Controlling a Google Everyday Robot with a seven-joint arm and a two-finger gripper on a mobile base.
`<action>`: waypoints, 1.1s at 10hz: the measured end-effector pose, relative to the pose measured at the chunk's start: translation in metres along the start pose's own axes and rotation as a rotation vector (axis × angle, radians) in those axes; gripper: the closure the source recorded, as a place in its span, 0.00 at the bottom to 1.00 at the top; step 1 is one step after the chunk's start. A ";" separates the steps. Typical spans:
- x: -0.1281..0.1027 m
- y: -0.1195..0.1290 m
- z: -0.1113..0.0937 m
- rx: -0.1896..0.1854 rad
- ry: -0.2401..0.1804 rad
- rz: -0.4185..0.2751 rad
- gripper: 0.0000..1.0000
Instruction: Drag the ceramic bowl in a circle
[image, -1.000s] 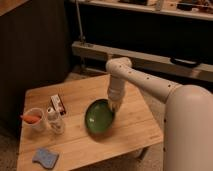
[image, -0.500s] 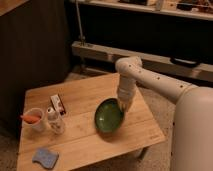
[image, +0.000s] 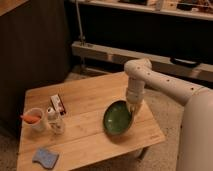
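We see the end effector (image: 133, 106) clamped together on the right rim of the ceramic bowl (image: 118, 119) — the bowl is held up, tilted, near the right edge of the wooden surface (image: 90, 92), well apart from the white cup (image: 35, 120) and blue sponge (image: 45, 157) at the left.

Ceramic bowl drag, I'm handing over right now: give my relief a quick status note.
Gripper: shut on the ceramic bowl at its far right rim.
Bowl: near the right edge of the wooden table; it looks tipped rather than flat.
Done: the bowl has been carried rightward over the last second, which is part of the arc.
Left: close the circle, steering away from that edge, then release.
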 end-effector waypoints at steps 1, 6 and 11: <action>-0.006 0.005 0.003 -0.005 -0.013 0.012 1.00; -0.057 0.008 0.033 -0.004 -0.103 0.026 1.00; -0.083 -0.030 0.059 0.014 -0.165 -0.060 1.00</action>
